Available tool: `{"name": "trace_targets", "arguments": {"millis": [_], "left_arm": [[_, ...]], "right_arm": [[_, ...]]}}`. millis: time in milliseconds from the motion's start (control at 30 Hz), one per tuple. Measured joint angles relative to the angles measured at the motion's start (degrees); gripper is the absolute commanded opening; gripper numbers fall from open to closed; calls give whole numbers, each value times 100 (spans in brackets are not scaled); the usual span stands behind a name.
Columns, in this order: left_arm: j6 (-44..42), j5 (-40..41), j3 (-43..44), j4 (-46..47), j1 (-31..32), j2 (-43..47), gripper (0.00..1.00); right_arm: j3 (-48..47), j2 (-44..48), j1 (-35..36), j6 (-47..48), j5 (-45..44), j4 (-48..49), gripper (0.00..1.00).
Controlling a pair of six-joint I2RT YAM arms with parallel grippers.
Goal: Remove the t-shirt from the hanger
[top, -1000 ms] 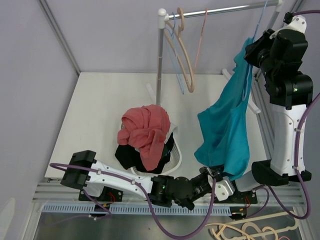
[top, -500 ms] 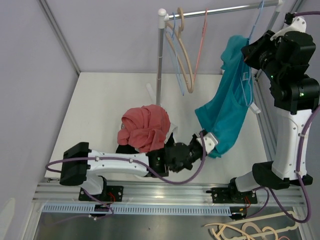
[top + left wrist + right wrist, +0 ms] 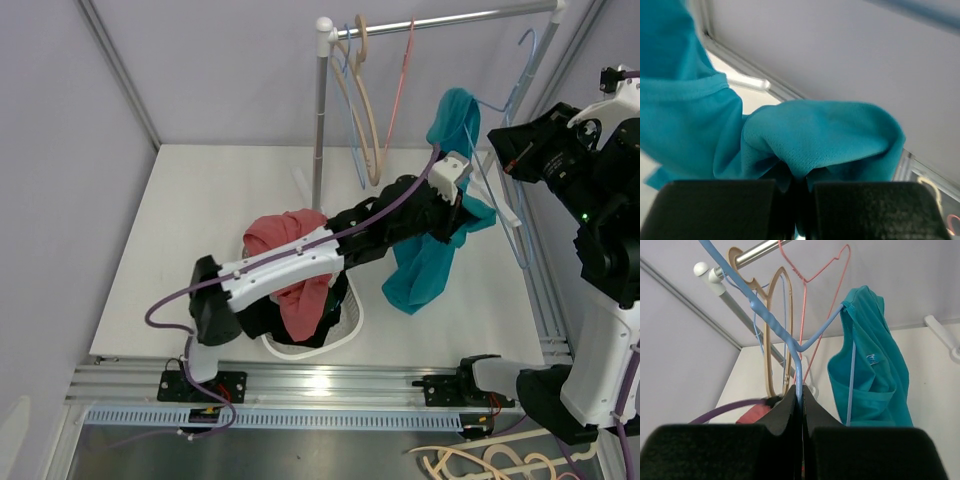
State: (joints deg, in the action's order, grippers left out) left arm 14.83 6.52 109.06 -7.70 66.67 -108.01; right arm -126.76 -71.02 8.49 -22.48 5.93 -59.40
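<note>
1. Your left gripper [image 3: 795, 192]: clenched on a bunched fold of the teal t-shirt [image 3: 825, 135].
2. Your right gripper [image 3: 799, 401]: clamped on the blue hanger [image 3: 819, 334], at the fork below its hook.
3. T-shirt: held in the air between both arms. Its upper part is looped over the tip of one hanger arm, and the rest droops below the left gripper.
4. Key relation: that hanger arm runs from the right gripper toward the left one. The shirt sits at its far end, nearer your left arm, so the pull likely goes along that axis, away from the right gripper.
</note>
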Motion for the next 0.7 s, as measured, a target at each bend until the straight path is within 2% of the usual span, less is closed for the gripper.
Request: {"name": "trace_targets", "arguments": {"millis": [133, 300, 567, 633, 700], "left_arm": [[459, -656, 826, -732, -203, -892, 1], [680, -940, 809, -1443, -269, -1272, 1], [723, -691, 763, -1762, -302, -1274, 1], [721, -507, 855, -1912, -341, -1274, 1], [713, -308, 1071, -2085, -391, -1276, 1]], "right_arm": [[2, 85, 2, 0, 111, -111, 0], [-87, 87, 0, 33, 24, -282, 0], [-1058, -138, 0, 59, -160, -975, 0], [-1005, -59, 0, 92, -225, -1088, 0], [-555, 162, 0, 140, -249, -1049, 0]]}}
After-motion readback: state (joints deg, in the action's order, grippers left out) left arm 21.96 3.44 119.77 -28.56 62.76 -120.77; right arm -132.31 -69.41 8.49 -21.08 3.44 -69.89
